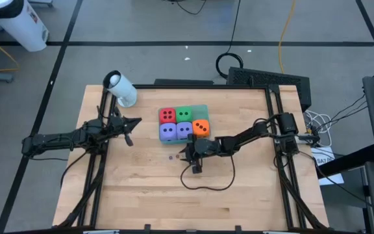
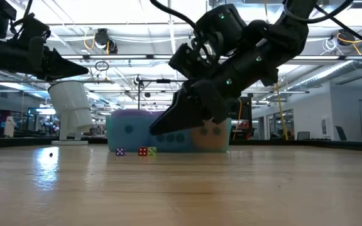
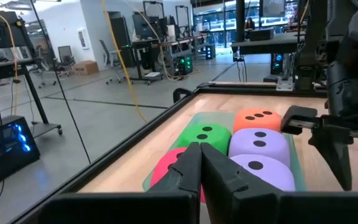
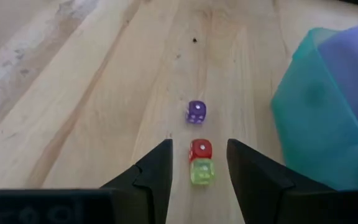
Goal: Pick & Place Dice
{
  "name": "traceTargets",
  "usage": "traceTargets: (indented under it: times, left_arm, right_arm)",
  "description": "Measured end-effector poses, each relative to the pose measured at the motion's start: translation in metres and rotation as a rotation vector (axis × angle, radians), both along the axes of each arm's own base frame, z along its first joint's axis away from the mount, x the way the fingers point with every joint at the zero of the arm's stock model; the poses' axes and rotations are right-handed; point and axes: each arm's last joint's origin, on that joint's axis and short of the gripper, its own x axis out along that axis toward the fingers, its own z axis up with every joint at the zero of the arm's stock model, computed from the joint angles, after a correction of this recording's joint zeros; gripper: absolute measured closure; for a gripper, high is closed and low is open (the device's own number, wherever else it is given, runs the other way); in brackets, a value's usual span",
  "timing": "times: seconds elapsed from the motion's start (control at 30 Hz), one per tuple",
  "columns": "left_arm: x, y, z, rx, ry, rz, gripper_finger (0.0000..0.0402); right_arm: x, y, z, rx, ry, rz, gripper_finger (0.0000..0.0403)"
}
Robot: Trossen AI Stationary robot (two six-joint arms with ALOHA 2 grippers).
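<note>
Right wrist view: three tiny dice (image 4: pixel 200 150), green, red and purple, are seen in a row on the table (image 4: pixel 73 93), the near two framed by the part-open, empty right gripper (image 4: pixel 199 149); hard, light and slick, they are probably best pinched across flat faces; in the high view, five soft dice (image 1: pixel 184 115) are packed on the teal tray (image 1: pixel 204 108); at far left, the left gripper (image 3: pixel 201 155) is held closed, empty.

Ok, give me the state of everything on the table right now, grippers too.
Left gripper: shut, empty, above the table's left side.
Right gripper: open, low, fingers either side of two tiny dice.
Tiny dice: three, loose in a row on the wood, none gripped.
Soft dice: five, packed together on the teal tray, untouched.
</note>
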Motion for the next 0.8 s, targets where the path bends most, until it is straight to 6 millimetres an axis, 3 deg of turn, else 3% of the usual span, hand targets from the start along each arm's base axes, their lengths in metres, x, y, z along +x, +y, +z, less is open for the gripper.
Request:
traceTargets:
  times: [0.3, 0.67, 0.8]
  left_arm:
    - [0.000, 0.000, 0.000, 0.001, -0.001, 0.000, 0.0383]
    - [0.000, 0.000, 0.001, 0.004, -0.005, -0.004, 0.0393]
    - [0.000, 0.000, 0.001, 0.011, -0.001, -0.004, 0.0381]
  right_arm:
    - [0.001, -0.003, -0.005, -0.011, 0.011, -0.006, 0.0250]
    - [0.006, -0.009, -0.028, -0.055, 0.014, -0.041, 0.0245]
    - [0.005, -0.012, -0.029, -0.045, 0.018, -0.131, 0.0245]
